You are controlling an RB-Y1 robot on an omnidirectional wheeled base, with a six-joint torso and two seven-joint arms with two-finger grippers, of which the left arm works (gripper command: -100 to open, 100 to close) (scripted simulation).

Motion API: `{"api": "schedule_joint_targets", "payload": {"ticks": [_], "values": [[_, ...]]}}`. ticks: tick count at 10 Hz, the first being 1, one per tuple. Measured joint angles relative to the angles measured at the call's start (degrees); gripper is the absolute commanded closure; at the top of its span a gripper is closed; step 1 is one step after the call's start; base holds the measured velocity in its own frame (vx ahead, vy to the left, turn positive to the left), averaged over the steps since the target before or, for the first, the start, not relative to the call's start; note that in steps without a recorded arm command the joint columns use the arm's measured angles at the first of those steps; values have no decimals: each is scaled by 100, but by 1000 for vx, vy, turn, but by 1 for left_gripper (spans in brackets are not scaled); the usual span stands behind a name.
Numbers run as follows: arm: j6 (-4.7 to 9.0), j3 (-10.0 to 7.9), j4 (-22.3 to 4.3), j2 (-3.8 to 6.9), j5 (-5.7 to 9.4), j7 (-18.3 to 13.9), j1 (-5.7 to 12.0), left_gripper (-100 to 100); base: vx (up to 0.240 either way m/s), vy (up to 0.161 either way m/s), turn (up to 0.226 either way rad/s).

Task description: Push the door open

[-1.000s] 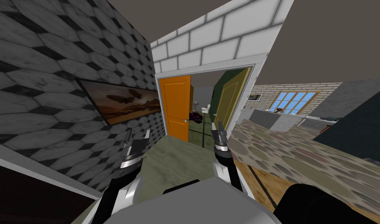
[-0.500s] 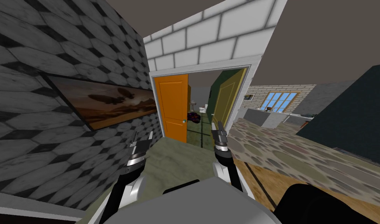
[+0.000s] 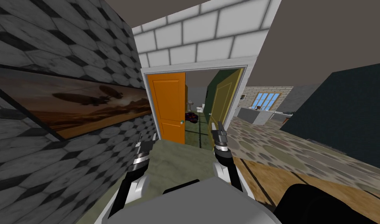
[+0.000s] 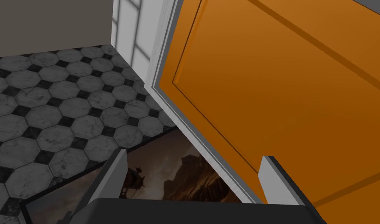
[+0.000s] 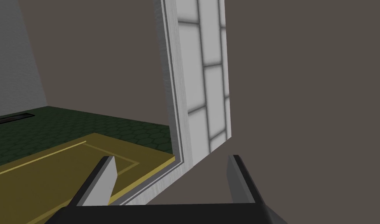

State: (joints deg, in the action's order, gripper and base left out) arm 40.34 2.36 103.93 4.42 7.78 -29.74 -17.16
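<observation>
Orange door [image 3: 167, 107] and yellow door [image 3: 220, 103] loom larger than a second ago, and the picture [image 3: 76, 105] on the left wall slides nearer. That comes from own roll forward, not from a swing of either leaf. Both leaves keep the same angle as before: orange at the left of the white frame [image 3: 197, 68], yellow at the right, each part open, with a gap between them onto green floor [image 3: 195, 134].

Means approach under way, push not yet begun — neither gripper touching a leaf, judging by the head view.

Left gripper [image 3: 147, 137] sits low ahead of the chest, fingers wide apart, holding nothing. Points at the orange panel by its hinge side and the frame. Right gripper [image 3: 217, 126] likewise wide and empty, aimed at the yellow leaf's edge and the frame beside it.

Likely still to do: closing the remaining distance, then pressing a leaf farther open — which one, cannot tell.

No brand, label or readable writing anywhere; picture carries a brown sky scene, no text.
</observation>
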Motion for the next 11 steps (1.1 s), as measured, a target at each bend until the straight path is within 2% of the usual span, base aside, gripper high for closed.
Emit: {"api": "schedule_joint_targets", "payload": {"ticks": [2, 3, 8, 11], "values": [[1, 28, -241, -7, 69, -122, 120, -100, 73, 27, -142], [38, 65, -443, -25, 116, -206, 204, -100, 95, 42, -161], [177, 162, -1369, 57, 468, -850, 533, -100, 91, 37, -164], [254, 248, -2007, 31, 661, -1193, 782, -100, 92, 41, -169]]}}
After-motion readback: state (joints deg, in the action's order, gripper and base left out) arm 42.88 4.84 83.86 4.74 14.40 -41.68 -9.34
